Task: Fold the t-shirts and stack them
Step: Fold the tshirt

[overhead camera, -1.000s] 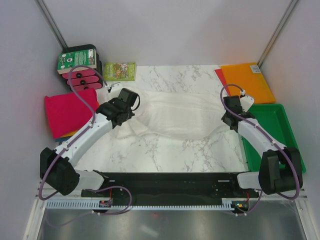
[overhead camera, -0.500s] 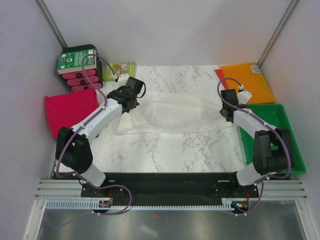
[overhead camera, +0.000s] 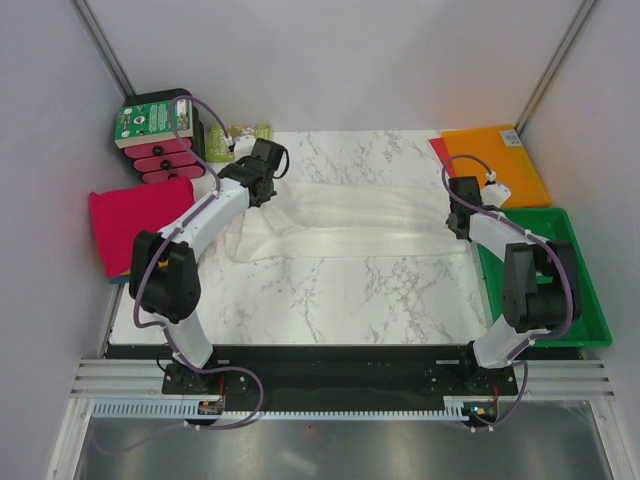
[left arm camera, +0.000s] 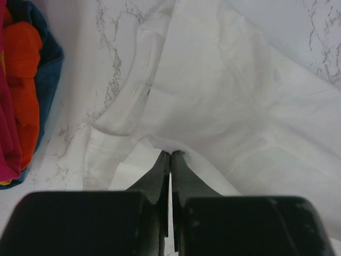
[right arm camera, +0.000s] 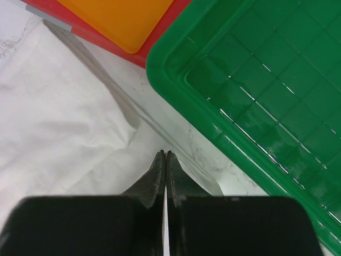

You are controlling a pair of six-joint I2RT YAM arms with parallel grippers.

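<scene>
The thin white t-shirt [overhead camera: 350,222] lies spread across the middle of the marble table. My left gripper [overhead camera: 262,182] is at its far left corner, and the left wrist view shows the gripper [left arm camera: 171,153] shut, pinching a fold of white cloth [left arm camera: 229,96]. My right gripper [overhead camera: 461,213] is at the shirt's right edge, next to the green tray. In the right wrist view it [right arm camera: 165,154] is shut on the white cloth's [right arm camera: 53,122] edge. The folded pile [overhead camera: 140,222], magenta on top, sits at the left edge. Its orange and blue layers [left arm camera: 24,80] show in the left wrist view.
A green plastic tray [overhead camera: 592,300] stands at the right edge and also shows in the right wrist view [right arm camera: 256,96]. The flat orange sheet [overhead camera: 495,160] lies beyond it on a red sheet. A green and black box [overhead camera: 155,135] and a leaflet [overhead camera: 248,133] sit at the far left.
Both grippers have moved toward the far side with the white shirt's edge. The shirt's sagging near part is now drawn back and lies flatter.
</scene>
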